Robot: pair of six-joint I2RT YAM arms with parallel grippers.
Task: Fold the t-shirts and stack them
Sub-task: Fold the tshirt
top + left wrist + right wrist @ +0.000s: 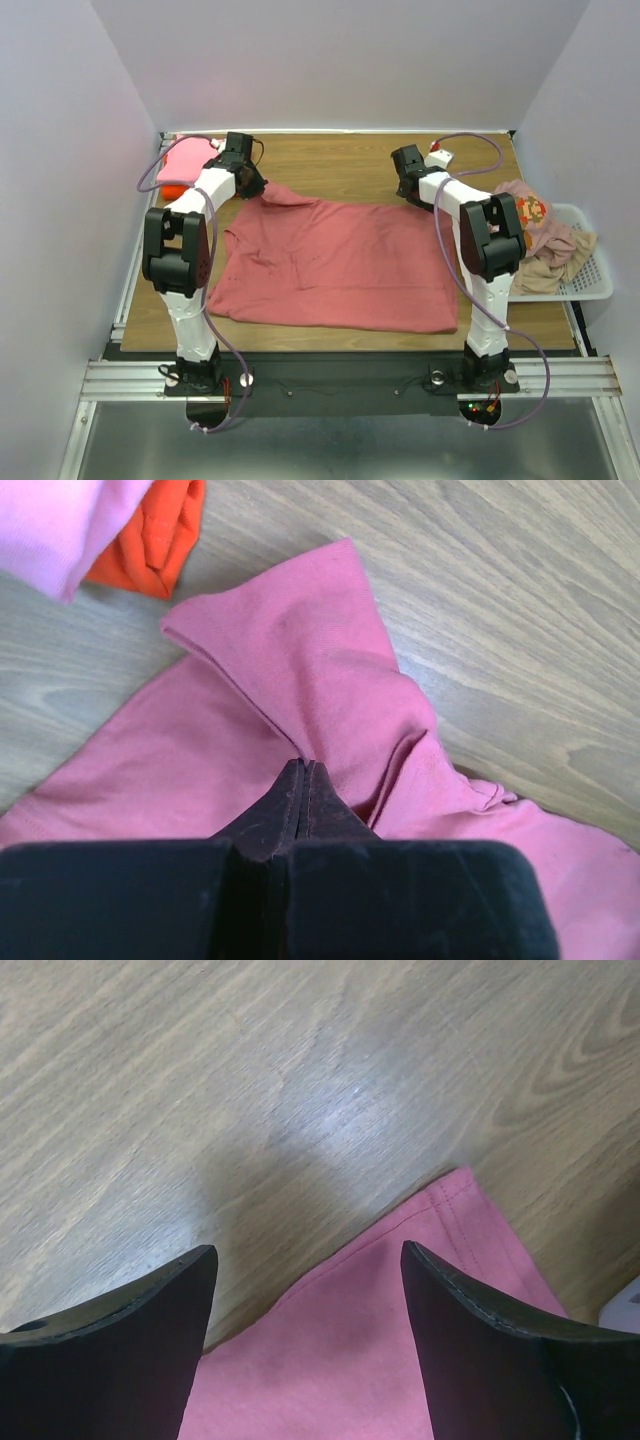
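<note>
- Now the rose-red t-shirt (340, 265) lies spread open across the middle of the wooden table (340, 160), with its hem toward the right edge.
- Its far-left sleeve is rucked up and folded over on itself.
- At that sleeve the left gripper (303, 780) has its jaws pressed tight together on the rose-red t-shirt, and creases in the cloth run straight into the tips.
- At the shirt's far-right corner the right gripper (308, 1250) stands wide, one finger on either side of the stitched edge, with nothing between them but cloth and bare wood below.
- In the far-left corner a folded light pink t-shirt (190, 158) sits on top of a bright orange t-shirt (172, 187), just beside the left gripper.
- Off the table's right edge, a white mesh basket (590, 285) holds a crumpled pixel-print t-shirt (530, 210) and a beige t-shirt (545, 275).
</note>
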